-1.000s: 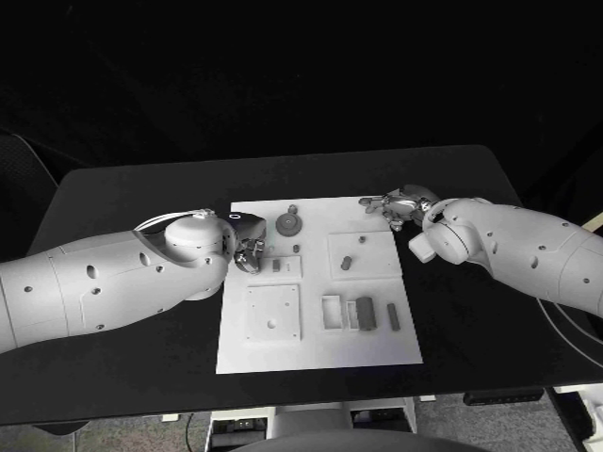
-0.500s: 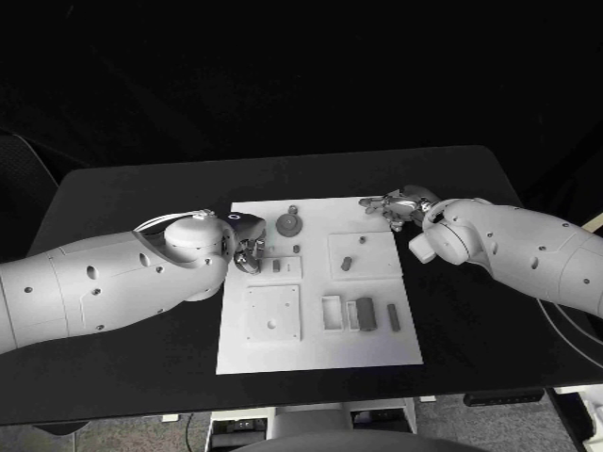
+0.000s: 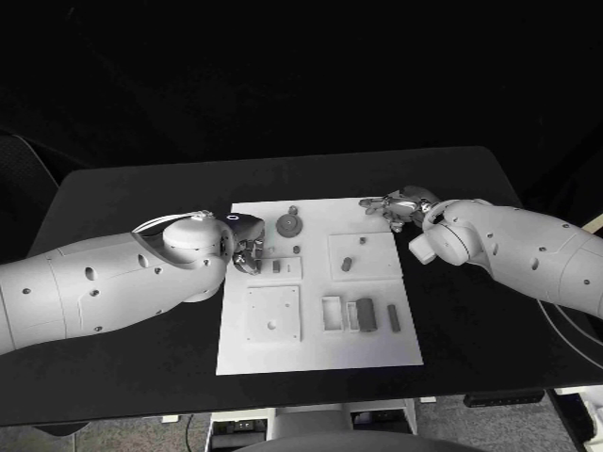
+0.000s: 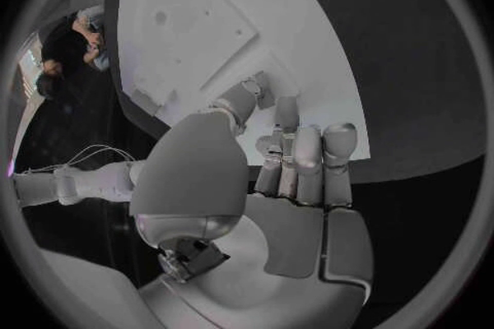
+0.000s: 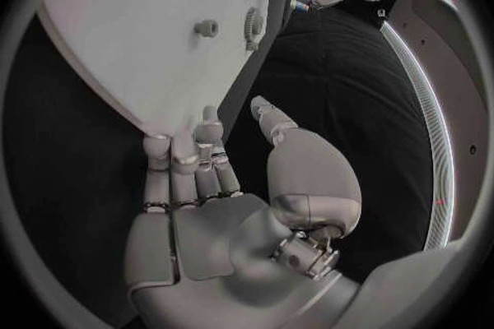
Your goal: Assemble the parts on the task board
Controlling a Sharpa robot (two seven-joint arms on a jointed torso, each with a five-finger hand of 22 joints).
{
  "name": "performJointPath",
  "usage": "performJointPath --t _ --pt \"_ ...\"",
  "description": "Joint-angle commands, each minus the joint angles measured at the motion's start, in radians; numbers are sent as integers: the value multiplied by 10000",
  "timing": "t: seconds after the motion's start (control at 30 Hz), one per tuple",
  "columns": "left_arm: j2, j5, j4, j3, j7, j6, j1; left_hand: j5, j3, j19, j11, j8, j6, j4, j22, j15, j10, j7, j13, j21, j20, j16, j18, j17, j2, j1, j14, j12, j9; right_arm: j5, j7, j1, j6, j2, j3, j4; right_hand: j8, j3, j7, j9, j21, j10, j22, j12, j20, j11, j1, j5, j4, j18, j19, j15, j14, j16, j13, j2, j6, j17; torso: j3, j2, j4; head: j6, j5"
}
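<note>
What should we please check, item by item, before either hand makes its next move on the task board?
1. Left hand free of parts: ok; the left wrist view shows its fingers holding nothing.
2. Right hand free of parts: ok; fingers extended and apart at the board's far right corner.
3. Task board flat on the table: ok.
4. Loose grey bars reachable near the board's front: ok, nothing covers them.
5. Round gear-like part seated properly: cannot tell.
</note>
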Motion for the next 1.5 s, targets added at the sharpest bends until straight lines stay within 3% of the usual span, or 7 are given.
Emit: performJointPath --t 0.03,1.07,1.5 --pt "-21 71 52 2 163 -332 1 -39 7 35 204 94 189 60 -18 -65 242 2 13 -26 -54 3 383 -11 -1 71 46 48 46 -76 50 -5 166 4 -2 19 -54 -62 58 -16 1288 -10 0 -59 -31 31 -113 4 3 284 51 -91 5 -42 -17 -6 4 -16 1 0 -2 6 0" --pt "-148 703 116 3 557 -455 -16 -50 83 65 197 224 364 54 -28 -75 262 -60 26 -23 -58 7 395 -20 35 169 75 75 100 -76 16 -9 205 -5 -2 14 -55 -61 58 -19 1288 -14 0 -60 -30 32 -115 4 4 284 50 -90 2 -44 -21 -2 1 -17 -5 -2 2 29 -18" --pt "-150 873 93 4 595 -446 -17 -42 669 159 180 480 820 229 -70 -91 312 -84 49 -32 -48 5 404 -51 260 448 146 129 231 -76 3 -11 251 -2 -3 6 -56 -62 58 -20 1288 -15 0 -61 -30 33 -117 4 4 284 50 -90 0 -45 -22 -2 0 -17 -6 1 3 28 -14"
